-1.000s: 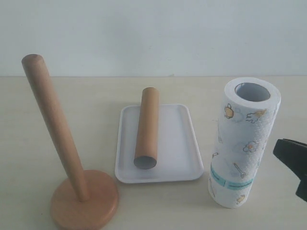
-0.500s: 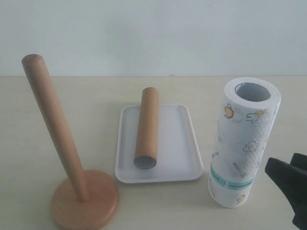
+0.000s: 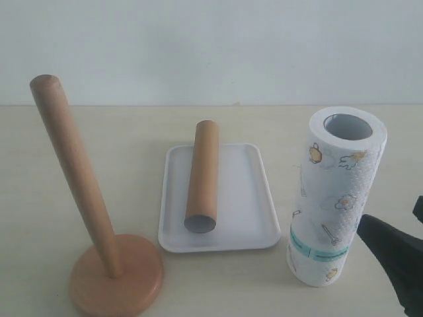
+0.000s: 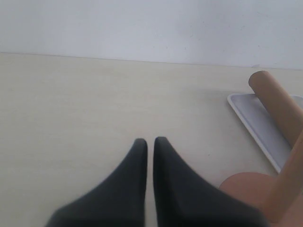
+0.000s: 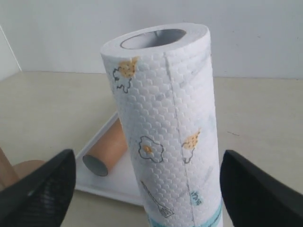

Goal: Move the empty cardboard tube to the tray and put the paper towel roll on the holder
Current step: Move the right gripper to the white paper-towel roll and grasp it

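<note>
The empty cardboard tube (image 3: 201, 181) lies lengthways in the white tray (image 3: 244, 198), its grey open end toward the front. To the right, the paper towel roll (image 3: 334, 198) stands upright on the table. The wooden holder (image 3: 73, 172) stands bare at the front left. My right gripper (image 5: 147, 158) is open, its black fingers (image 3: 390, 257) wide apart to the right of the roll and not touching it. In the left wrist view my left gripper (image 4: 150, 141) is shut on nothing, well above bare table beside the holder's base (image 4: 246, 187).
A pale wall runs behind the beige table (image 3: 132, 132). The tray's rim (image 5: 118, 182) lies close beside the roll, and the tube's open end (image 5: 94, 164) faces the right gripper. The holder's base (image 3: 115, 274) sits near the front edge.
My right gripper has gone from shut to wide open and has turned a little beside the paper towel roll. The left gripper, tube, tray and holder have not moved.
</note>
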Motion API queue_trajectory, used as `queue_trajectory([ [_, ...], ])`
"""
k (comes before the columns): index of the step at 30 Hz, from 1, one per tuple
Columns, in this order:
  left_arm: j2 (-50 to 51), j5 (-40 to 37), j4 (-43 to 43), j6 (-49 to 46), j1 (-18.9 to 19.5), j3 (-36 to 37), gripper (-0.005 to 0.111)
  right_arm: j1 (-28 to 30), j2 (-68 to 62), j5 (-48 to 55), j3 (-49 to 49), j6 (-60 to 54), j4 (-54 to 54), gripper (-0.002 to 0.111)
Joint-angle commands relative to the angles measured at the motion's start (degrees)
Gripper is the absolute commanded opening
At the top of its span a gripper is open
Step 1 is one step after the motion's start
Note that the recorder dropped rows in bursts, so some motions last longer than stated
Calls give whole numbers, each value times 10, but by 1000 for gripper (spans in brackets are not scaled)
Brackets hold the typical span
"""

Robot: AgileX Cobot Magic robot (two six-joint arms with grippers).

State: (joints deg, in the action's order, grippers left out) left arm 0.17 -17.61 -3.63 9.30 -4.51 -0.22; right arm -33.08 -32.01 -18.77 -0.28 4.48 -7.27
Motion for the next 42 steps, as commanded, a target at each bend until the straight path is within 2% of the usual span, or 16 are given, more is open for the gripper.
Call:
queue_trajectory([
  [1, -2, 9, 2, 4, -3, 2, 4, -1, -1, -16, 3, -14, 6, 78],
  [9, -2, 9, 2, 4, -3, 2, 4, -1, -27, -47, 3, -13, 6, 78],
  [20, -2, 9, 2, 4, -3, 2, 4, -1, -201, -186, 3, -17, 13, 79],
  [22, -2, 9, 2, 4, -3, 2, 4, -1, -249, -205, 3, -32, 27, 90],
  [23, -2, 9, 2, 4, -3, 2, 4, -1, -281, -234, 3, -35, 27, 101],
  [24, -2, 9, 2, 4, -3, 2, 4, -1, -293, -252, 3, -35, 27, 104],
  [27, -2, 9, 2, 4, -3, 2, 4, -1, -345, -327, 3, -42, 27, 105],
  [42, -2, 9, 2, 4, -3, 2, 4, -1, -434, -337, -47, -67, -13, 105],
])
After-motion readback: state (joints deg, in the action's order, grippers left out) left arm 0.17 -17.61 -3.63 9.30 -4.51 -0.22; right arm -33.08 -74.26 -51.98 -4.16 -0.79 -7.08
